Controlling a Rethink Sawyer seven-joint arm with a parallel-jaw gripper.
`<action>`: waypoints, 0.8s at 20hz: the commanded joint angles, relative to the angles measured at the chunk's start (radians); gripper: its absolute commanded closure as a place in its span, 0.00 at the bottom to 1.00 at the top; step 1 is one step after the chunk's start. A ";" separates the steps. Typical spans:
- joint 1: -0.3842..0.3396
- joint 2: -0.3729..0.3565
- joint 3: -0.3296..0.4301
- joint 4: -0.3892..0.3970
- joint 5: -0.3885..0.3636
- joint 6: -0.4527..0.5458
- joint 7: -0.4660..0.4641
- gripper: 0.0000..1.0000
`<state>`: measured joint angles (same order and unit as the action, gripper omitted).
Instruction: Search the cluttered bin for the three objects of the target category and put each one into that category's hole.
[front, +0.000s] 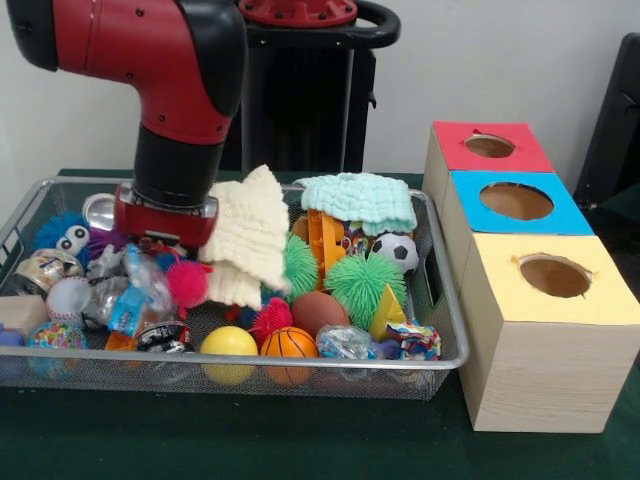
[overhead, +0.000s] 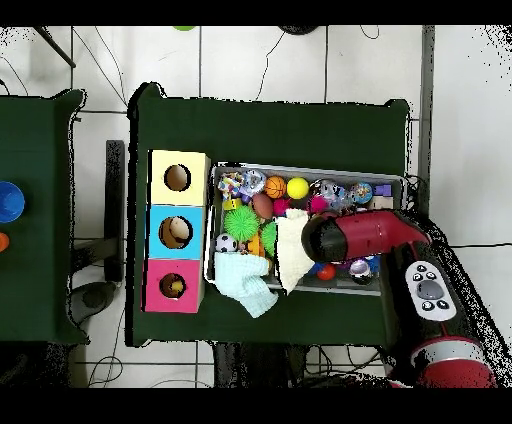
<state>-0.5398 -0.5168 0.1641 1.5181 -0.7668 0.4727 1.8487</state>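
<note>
A wire mesh bin (front: 300, 362) is crammed with toys: a yellow ball (front: 229, 343), a small basketball (front: 289, 345), a soccer ball (front: 396, 250), a brown football (front: 320, 312), a baseball (front: 68, 298) and green (front: 362, 282) and pink (front: 187, 282) spiky balls. My gripper (front: 165, 243) is lowered into the bin's left part, its tips hidden among the clutter. A cream cloth (front: 245, 235) stands up right against its side. From above, the gripper (overhead: 318, 243) sits beside that cloth (overhead: 290, 250).
To the right of the bin stand three boxes with round holes in their tops: red (front: 450, 140), blue (front: 572, 215) and yellow (front: 530, 300). A mint cloth (front: 360, 200) drapes over the bin's far rim. In the overhead view the boxes (overhead: 158, 218) line the bin's left.
</note>
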 joint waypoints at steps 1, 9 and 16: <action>-0.084 -0.068 -0.030 -0.010 -0.111 0.228 -0.412 0.00; -0.108 -0.023 0.000 -0.026 -0.163 0.204 -0.375 0.00; -0.113 -0.019 0.006 0.020 -0.159 0.188 -0.324 0.00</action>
<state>-0.6271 -0.5818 0.1619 1.5036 -0.8372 0.5854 1.7770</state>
